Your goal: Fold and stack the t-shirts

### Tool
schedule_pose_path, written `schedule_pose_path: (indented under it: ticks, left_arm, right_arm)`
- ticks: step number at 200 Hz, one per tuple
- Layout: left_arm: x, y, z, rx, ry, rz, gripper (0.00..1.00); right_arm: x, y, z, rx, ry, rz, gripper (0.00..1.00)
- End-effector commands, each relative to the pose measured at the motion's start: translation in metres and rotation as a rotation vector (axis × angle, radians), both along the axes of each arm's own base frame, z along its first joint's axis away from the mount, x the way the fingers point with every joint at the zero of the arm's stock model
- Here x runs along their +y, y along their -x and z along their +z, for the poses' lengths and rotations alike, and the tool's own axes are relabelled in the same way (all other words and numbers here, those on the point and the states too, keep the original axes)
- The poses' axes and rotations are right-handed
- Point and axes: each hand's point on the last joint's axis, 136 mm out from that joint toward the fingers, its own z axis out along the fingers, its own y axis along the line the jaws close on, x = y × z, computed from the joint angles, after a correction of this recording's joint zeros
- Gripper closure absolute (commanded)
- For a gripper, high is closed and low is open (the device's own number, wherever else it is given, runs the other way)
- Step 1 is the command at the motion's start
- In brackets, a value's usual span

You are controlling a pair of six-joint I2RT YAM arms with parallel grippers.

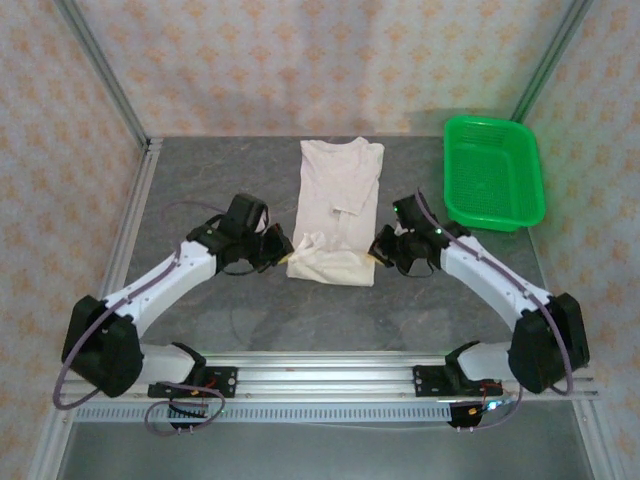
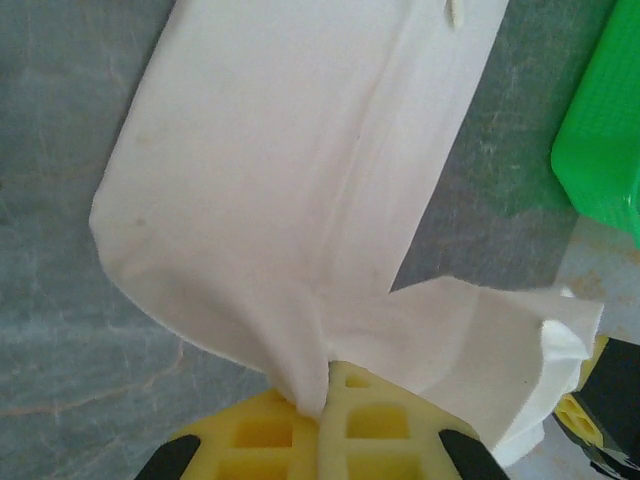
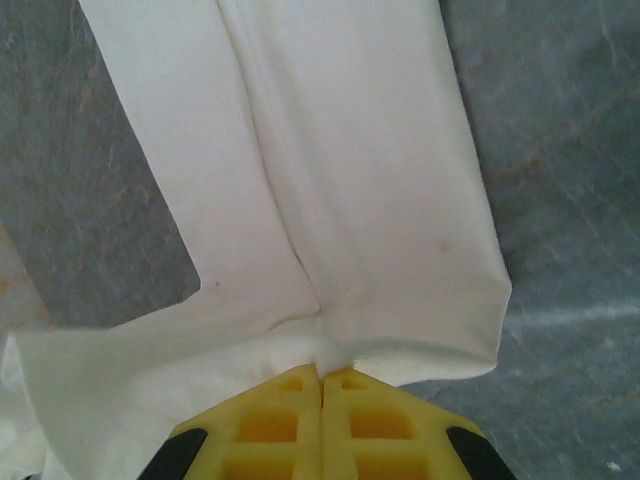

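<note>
the left gripper (image 2: 324,392) has its two yellow fingers (image 2: 250,440) pressed together, and a fold of white cloth goes down between them, so it holds the t-shirt (image 2: 300,180) by its near edge. from this pinch the cloth spreads out in two directions: a long flat band goes away over the grey table (image 2: 60,120), and a shorter loose flap goes to the right side, where its corner is bunched. beyond the band, at the right border of this view, one wall of the green basket (image 2: 605,130) is seen.

the right gripper (image 3: 321,375) is also closed, its fingers meeting with almost no gap, and the hem of the t-shirt (image 3: 340,170) is caught at their tips. from there the cloth runs away in a long band with a soft crease along its middle, and a flap spreads to the left.

in the top view the left gripper (image 1: 277,250) and the right gripper (image 1: 380,250) stand at the two near corners of the t-shirt (image 1: 338,195). the shirt lies in the middle of the table (image 1: 220,180), folded lengthwise to a narrow strip, plain face up, collar at the far end. its near end between the grippers is wider and wrinkled. the green basket (image 1: 495,175) stands at the far right, apart from the shirt.
</note>
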Motion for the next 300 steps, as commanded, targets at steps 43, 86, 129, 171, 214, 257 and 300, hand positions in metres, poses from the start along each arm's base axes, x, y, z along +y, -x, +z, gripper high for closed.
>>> schedule_pose_path:
  ticks: [43, 86, 129, 171, 214, 257, 300]
  left_arm:
    - [0.012, -0.045, 0.003, -0.004, -0.066, -0.123, 1.00]
    - [0.007, -0.075, -0.007, 0.006, -0.078, -0.171, 1.00]
    - [0.008, -0.101, -0.026, 0.035, -0.103, -0.172, 1.00]
    - [0.008, -0.123, -0.028, 0.027, -0.122, -0.161, 1.00]
    - [0.006, -0.146, -0.041, 0.039, -0.134, -0.159, 1.00]
    - [0.008, -0.161, -0.043, 0.038, -0.142, -0.160, 1.00]
    - [0.011, -0.173, -0.054, 0.049, -0.145, -0.162, 1.00]
  right_arm:
    - [-0.004, -0.044, 0.000, 0.023, 0.054, 0.045, 1.00]
    - [-0.007, -0.071, -0.012, 0.038, 0.076, 0.028, 1.00]
    - [-0.002, -0.097, -0.025, 0.071, 0.050, 0.053, 1.00]
    - [0.001, -0.124, -0.038, 0.100, 0.018, 0.065, 1.00]
    - [0.000, -0.138, -0.051, 0.121, 0.000, 0.061, 1.00]
    - [-0.004, -0.150, -0.056, 0.123, -0.008, 0.044, 1.00]
    - [-0.005, -0.160, -0.060, 0.121, -0.014, 0.035, 1.00]
